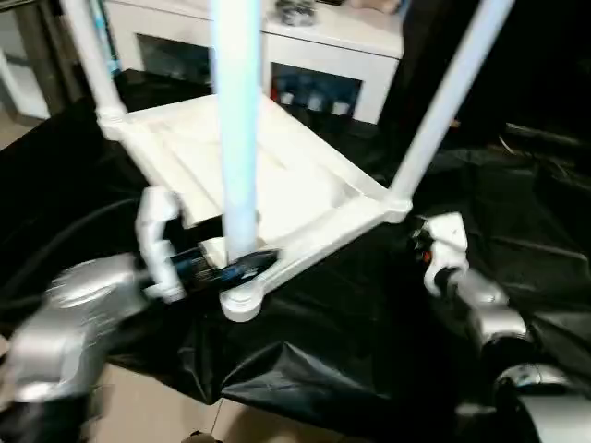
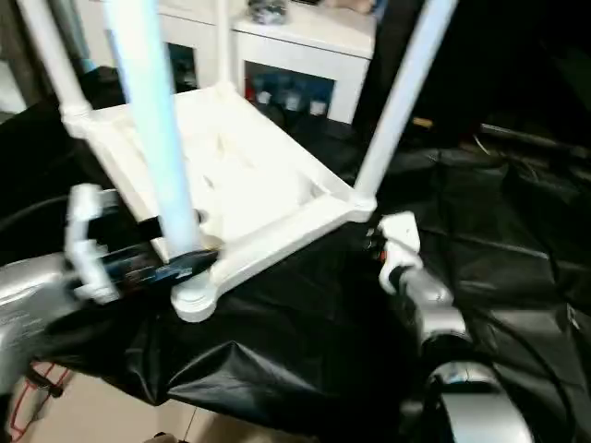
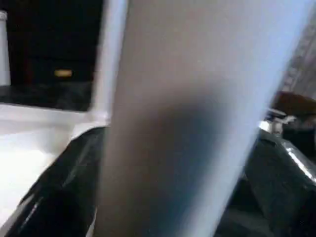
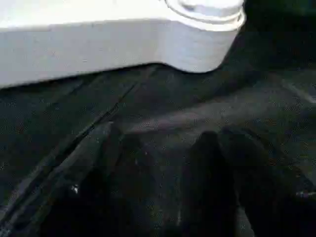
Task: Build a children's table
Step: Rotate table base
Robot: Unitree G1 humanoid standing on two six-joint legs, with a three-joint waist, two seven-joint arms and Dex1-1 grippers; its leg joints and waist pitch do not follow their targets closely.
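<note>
Lying upside down on a black sheet [image 1: 305, 369], the children's table [image 1: 268, 185] shows its ribbed underside, with legs rising from its corner sockets. The near leg [image 1: 235, 129] stands upright in the nearest corner socket [image 1: 242, 300]; a right leg [image 1: 443, 101] leans up from the right corner, and a far-left leg [image 1: 88, 55] rises at the far left corner. The left gripper [image 1: 242, 265] sits at the base of the near leg, its black fingers spread wide on either side of the tube — whether they touch it I cannot tell. The right gripper [image 1: 427, 247] is down at the sheet just beside the right corner of the table, apart from it, holding nothing; its fingers are too dark to read. A white cabinet [image 1: 305, 46] stands beyond the table.
</note>
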